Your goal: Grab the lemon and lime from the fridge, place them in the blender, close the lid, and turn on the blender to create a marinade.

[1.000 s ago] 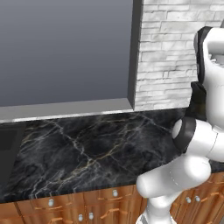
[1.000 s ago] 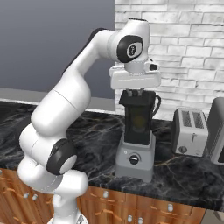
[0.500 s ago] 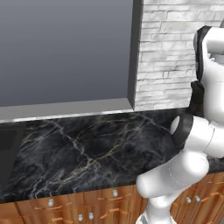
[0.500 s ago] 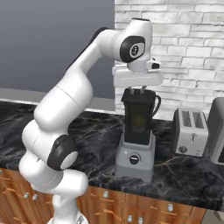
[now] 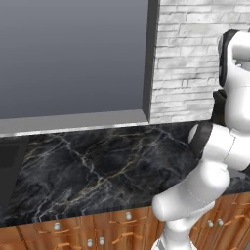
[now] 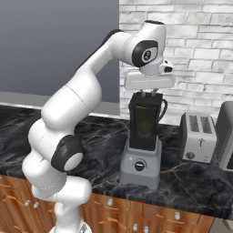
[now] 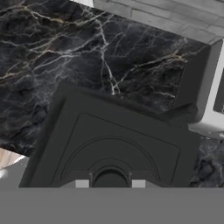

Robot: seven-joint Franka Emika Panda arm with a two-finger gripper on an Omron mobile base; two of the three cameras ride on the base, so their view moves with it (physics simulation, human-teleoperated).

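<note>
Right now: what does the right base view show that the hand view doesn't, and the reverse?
Right base view alone: the blender whole, grey base and black knob, yellow fruit visible in its jar, the gripper open just above it.
Hand view alone: the lid from above, sitting on the jar.
Both: the black marble counter, the toaster, the brick wall.

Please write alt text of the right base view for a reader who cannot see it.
The white arm reaches over the blender on the black marble counter, with its gripper just above the black lid that sits on the dark jar. A silver toaster stands to the blender's right, before a white brick wall.
</note>
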